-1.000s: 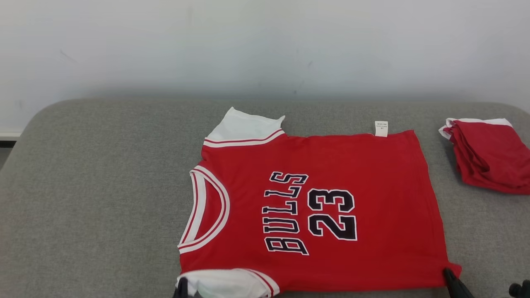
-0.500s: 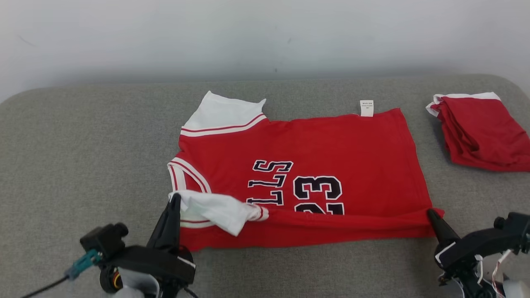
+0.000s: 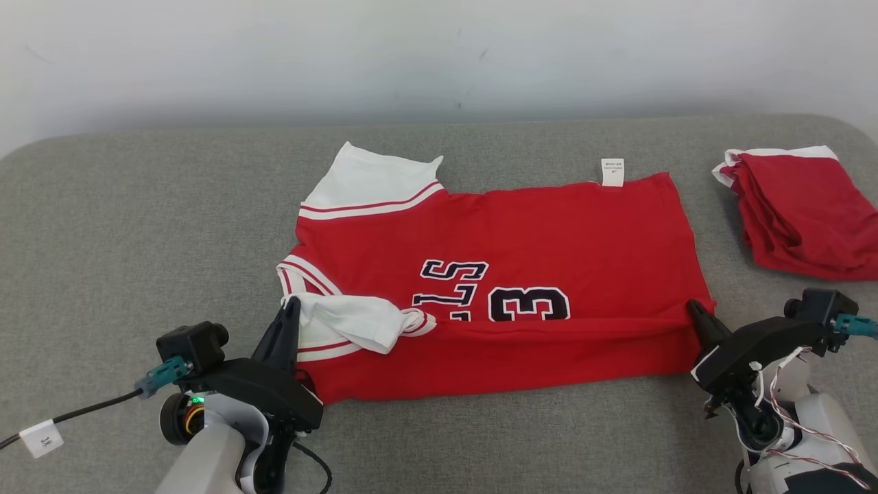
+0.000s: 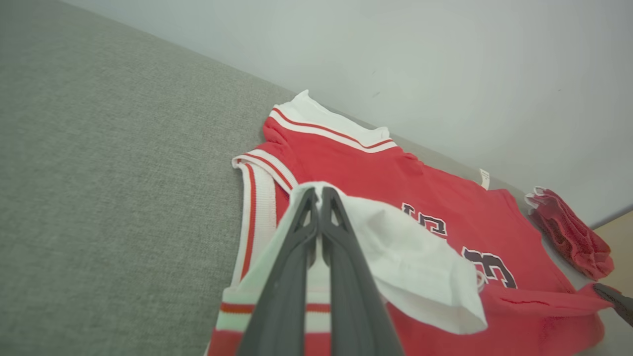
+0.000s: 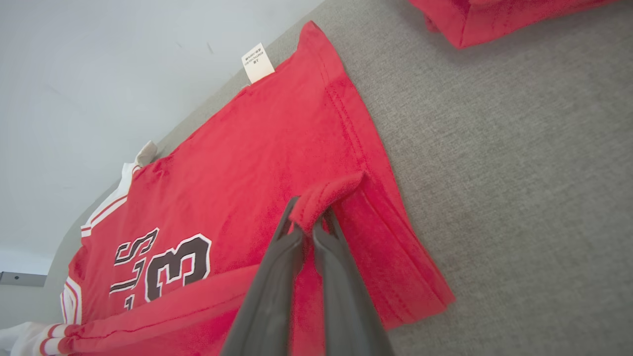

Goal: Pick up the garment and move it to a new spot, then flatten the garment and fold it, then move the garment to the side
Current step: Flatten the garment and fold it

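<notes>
The garment [image 3: 521, 233] is a red jersey with white sleeves and dark lettering, spread sideways on the grey cushion. Its near long edge is lifted and folded over toward the wall, covering part of the lettering. My left gripper [image 3: 291, 305] is shut on the garment's white near sleeve [image 4: 410, 257], which is raised off the cloth. My right gripper [image 3: 693, 309] is shut on the red hem corner [image 5: 329, 195], also held up. In the left wrist view the left gripper [image 4: 319, 195] has its fingers pressed together on white cloth; the right gripper [image 5: 309, 215] pinches a red fold.
A second red garment [image 3: 799, 209] lies bunched at the right end of the grey cushion [image 3: 137, 247], close beyond my right arm. A pale wall runs along the cushion's far edge. Bare cushion lies to the left of the jersey.
Both grippers have carried the jersey's near edge up and toward the wall, so the fold now hides more of the lettering. The head camera has also shifted.
</notes>
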